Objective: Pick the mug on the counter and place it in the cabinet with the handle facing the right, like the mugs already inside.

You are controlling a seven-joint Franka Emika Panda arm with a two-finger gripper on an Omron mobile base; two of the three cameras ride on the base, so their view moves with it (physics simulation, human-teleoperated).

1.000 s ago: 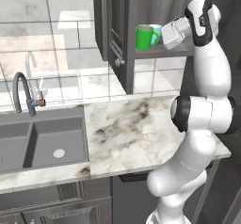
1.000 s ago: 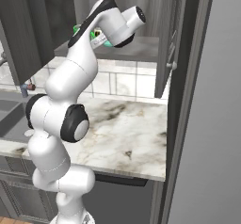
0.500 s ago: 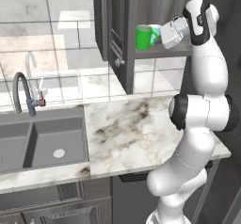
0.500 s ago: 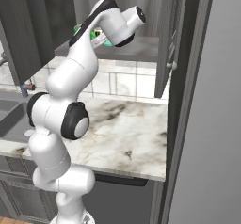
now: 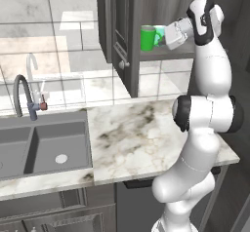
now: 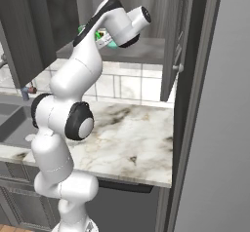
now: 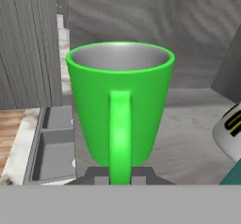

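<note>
The bright green mug (image 5: 148, 38) is upright at the left end of the cabinet's grey shelf (image 5: 168, 54); whether its base touches the shelf I cannot tell. My gripper (image 5: 161, 36) is shut on its handle from the right. In the hand view the mug (image 7: 120, 96) is close, with its grey interior showing. Its handle (image 7: 120, 133) points straight at the camera, and my gripper (image 7: 120, 178) holds it at the bottom. The small white mug (image 7: 229, 131) and an edge of the teal mug (image 7: 234, 178) are on the shelf (image 7: 188, 119) to the right.
The cabinet's open door (image 5: 119, 31) hangs just left of the mug, with its knob (image 5: 121, 64) low down. The marble counter (image 5: 141, 138) lies below, with the sink (image 5: 44, 145) and tap (image 5: 24, 94) to its left. A second door (image 6: 176, 36) stands open on the right.
The hand with the mug has crept slightly deeper into the cabinet; otherwise nothing has visibly changed.
</note>
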